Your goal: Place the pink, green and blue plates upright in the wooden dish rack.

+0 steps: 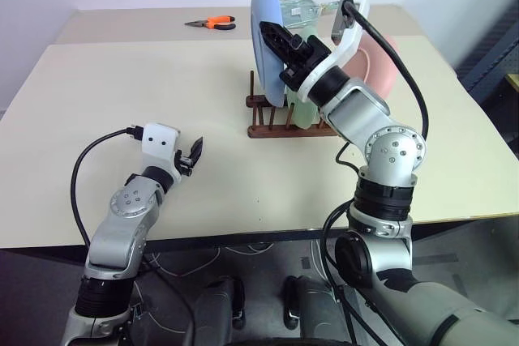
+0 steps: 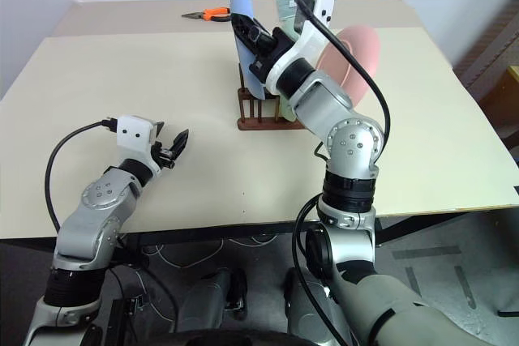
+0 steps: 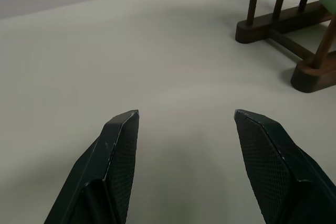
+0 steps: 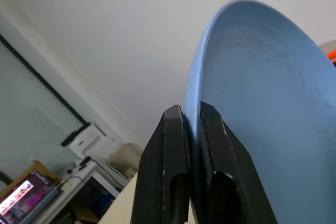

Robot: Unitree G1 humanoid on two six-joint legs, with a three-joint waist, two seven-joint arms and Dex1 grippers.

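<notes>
1. Near the front left edge of the tabletop (image 1: 122, 95), the left tool (image 1: 191, 157) hovers low with its two black fingers (image 3: 118, 150) spread apart and nothing between them; bare surface shows in the gap in the left wrist view.
2. Toward the far edge, left of centre, lie orange-handled pliers (image 1: 212, 23), well apart from everything else.
3. Right of centre, toward the far edge, stands the wooden dish rack (image 1: 280, 123), dark brown, with upright pegs rising from its base rails.
4. At the left end of the rack the blue plate (image 1: 268, 34) is on edge, roughly upright, with its lower rim held above the rack.
5. The right tool (image 1: 274, 38) is closed on the blue plate's rim, one finger (image 4: 160, 171) on each face of it, as the right wrist view shows.
6. Just right of the blue plate the green plate (image 1: 302, 111) stands in the rack, largely hidden behind the right arm.
7. At the right end of the rack the pink plate (image 2: 357, 50) stands on edge, tilted, its face turned toward the front of the tabletop.
</notes>
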